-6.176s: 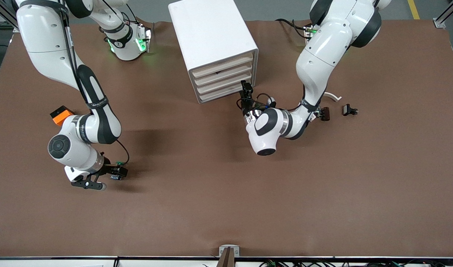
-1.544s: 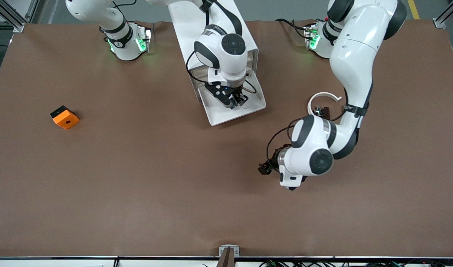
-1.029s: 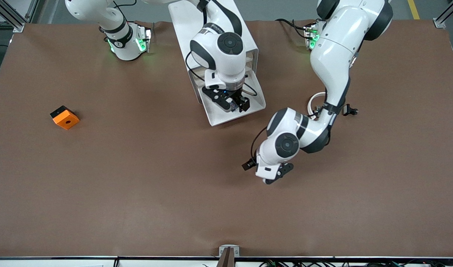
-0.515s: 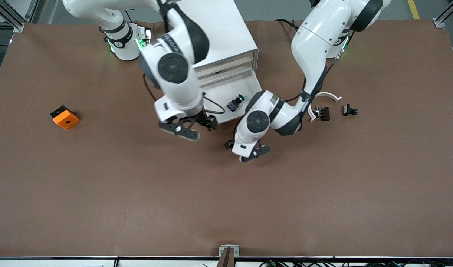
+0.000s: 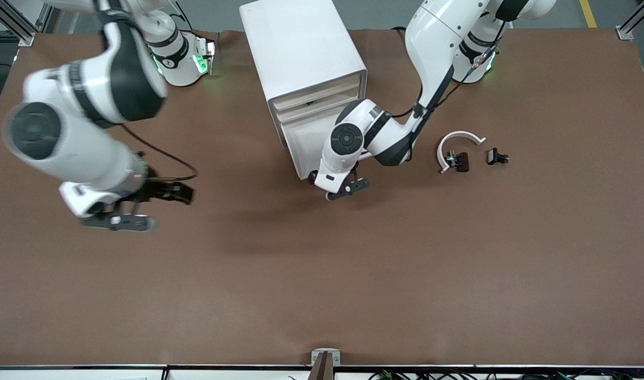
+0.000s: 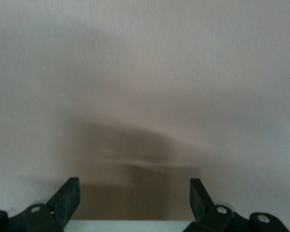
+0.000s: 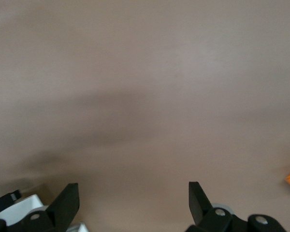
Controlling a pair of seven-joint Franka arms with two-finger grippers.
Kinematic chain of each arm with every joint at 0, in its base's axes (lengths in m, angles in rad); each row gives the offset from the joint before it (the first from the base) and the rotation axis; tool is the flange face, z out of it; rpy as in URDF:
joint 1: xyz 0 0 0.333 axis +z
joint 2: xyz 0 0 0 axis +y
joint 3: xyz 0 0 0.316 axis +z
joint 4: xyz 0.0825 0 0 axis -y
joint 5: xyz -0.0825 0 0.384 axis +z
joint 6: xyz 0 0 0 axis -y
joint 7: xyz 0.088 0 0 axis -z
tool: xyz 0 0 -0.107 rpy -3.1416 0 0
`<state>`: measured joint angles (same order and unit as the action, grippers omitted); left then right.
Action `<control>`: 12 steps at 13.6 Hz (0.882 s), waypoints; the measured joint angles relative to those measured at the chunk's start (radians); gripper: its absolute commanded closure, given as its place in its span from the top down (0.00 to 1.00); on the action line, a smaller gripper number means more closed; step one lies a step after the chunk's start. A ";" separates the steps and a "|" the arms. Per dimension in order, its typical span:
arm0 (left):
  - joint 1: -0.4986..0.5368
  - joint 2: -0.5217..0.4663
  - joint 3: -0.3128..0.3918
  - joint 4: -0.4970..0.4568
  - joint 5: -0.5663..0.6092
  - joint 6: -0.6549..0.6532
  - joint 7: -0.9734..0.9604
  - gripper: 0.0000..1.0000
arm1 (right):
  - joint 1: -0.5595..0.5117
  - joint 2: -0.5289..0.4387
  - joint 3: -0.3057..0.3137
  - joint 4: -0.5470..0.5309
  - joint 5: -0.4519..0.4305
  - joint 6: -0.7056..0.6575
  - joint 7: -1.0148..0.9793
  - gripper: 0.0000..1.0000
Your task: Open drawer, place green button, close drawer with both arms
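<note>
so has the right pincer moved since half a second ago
Yes. The right pincer swung away from the cabinet toward the right arm's end of the table.

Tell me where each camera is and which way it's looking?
Front view: high across the table, facing both arms; shows the boxy white cabinet, its pulled-out shallow white drawer, left gripper at the drawer's front, right gripper over bare table.
Left wrist view: on the left wrist, close above the brown table; the left gripper's spread black fingers show.
Right wrist view: on the right wrist, facing the brown table; spread fingers show.
Shared: the front view shows both grippers.
</note>
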<state>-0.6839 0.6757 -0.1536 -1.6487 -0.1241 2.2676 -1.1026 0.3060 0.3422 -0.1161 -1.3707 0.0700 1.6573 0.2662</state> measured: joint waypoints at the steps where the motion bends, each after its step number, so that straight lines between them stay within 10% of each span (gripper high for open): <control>1: -0.001 -0.007 -0.016 -0.007 0.000 -0.014 -0.010 1.00 | -0.048 -0.017 0.000 0.000 -0.006 -0.010 -0.060 1.00; 12: -0.001 -0.022 -0.109 -0.047 -0.148 -0.189 -0.119 1.00 | -0.347 -0.085 0.002 -0.010 -0.015 -0.134 -0.391 1.00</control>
<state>-0.6853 0.6539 -0.2628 -1.6956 -0.2717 2.0789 -1.2219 -0.0412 0.2573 -0.1141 -1.3807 0.0553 1.5235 -0.1246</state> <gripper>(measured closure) 0.000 0.000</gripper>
